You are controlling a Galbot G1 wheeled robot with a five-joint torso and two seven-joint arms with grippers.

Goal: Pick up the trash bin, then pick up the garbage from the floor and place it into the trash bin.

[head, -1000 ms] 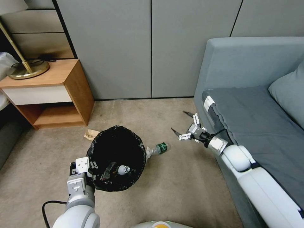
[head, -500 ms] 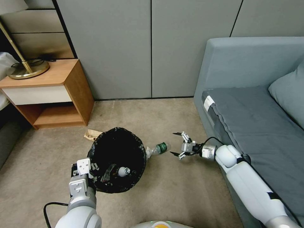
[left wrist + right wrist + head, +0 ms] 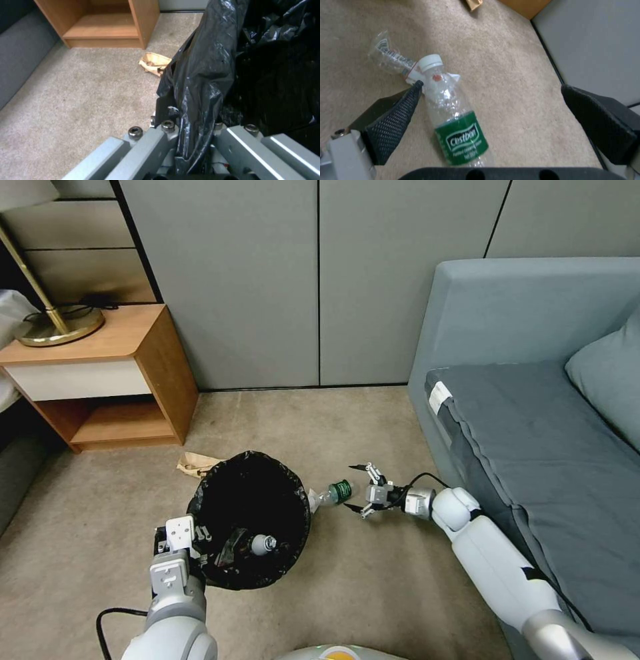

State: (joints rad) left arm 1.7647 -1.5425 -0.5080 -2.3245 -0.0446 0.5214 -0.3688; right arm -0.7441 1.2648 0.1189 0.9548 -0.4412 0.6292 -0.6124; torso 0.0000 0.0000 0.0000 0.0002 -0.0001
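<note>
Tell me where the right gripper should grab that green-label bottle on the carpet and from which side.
Probably the clear body between cap and green label. The bottle lies flat on the carpet beside the trash bin, base toward the open right gripper. Come down from above, fingers straddling its width; a clear wrapper at the cap crowds that end.

You see the black-lined trash bin with a small bottle inside, a clear green-labelled bottle lying on the carpet beside it, and crumpled brown paper behind.
</note>
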